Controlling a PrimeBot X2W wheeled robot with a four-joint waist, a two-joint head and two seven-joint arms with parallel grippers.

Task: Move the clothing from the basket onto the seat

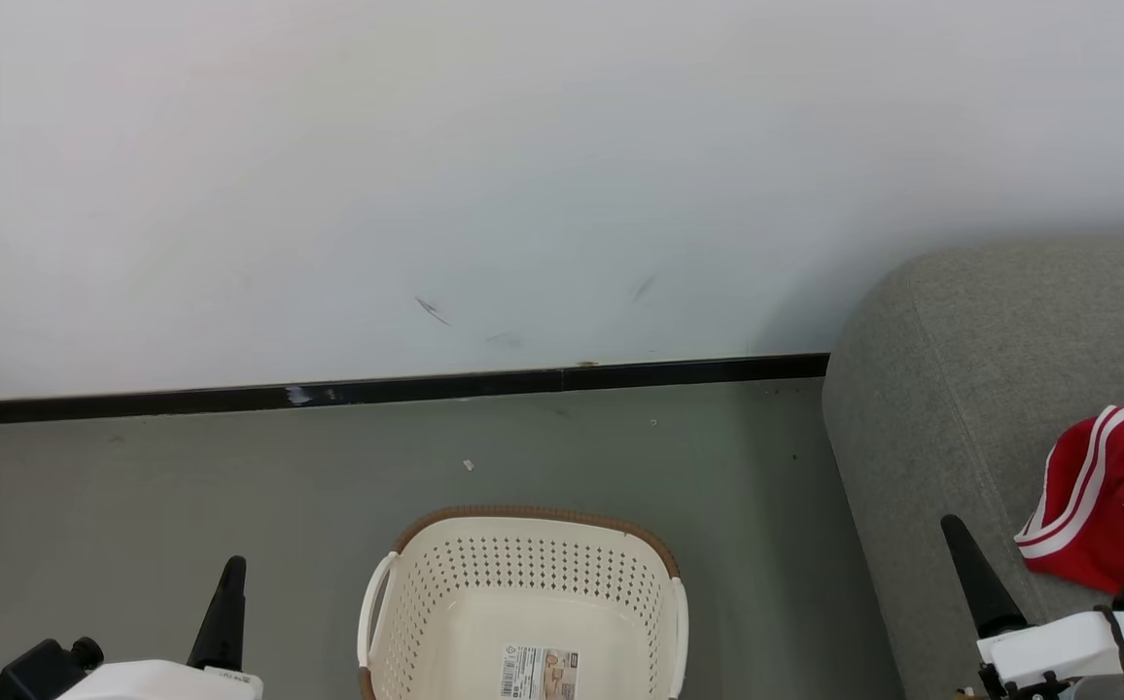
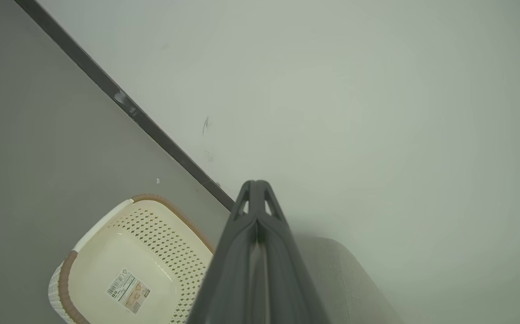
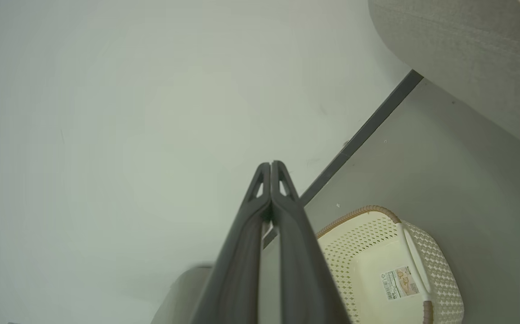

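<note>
With the left tool [image 2: 255, 183] and right tool [image 3: 271, 164] each pressed together, the red clothing [image 1: 1106, 496] lies on the seat [image 1: 941, 389] inside its rounded edge, lettering cut off, and the paper label [image 1: 539, 673] in the basket [image 1: 533, 512] is too small to read.

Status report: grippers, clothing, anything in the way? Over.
Left gripper and right gripper: jaws shut, empty. Clothing lying on the seat; none seen in the basket. Nothing blocking.
</note>
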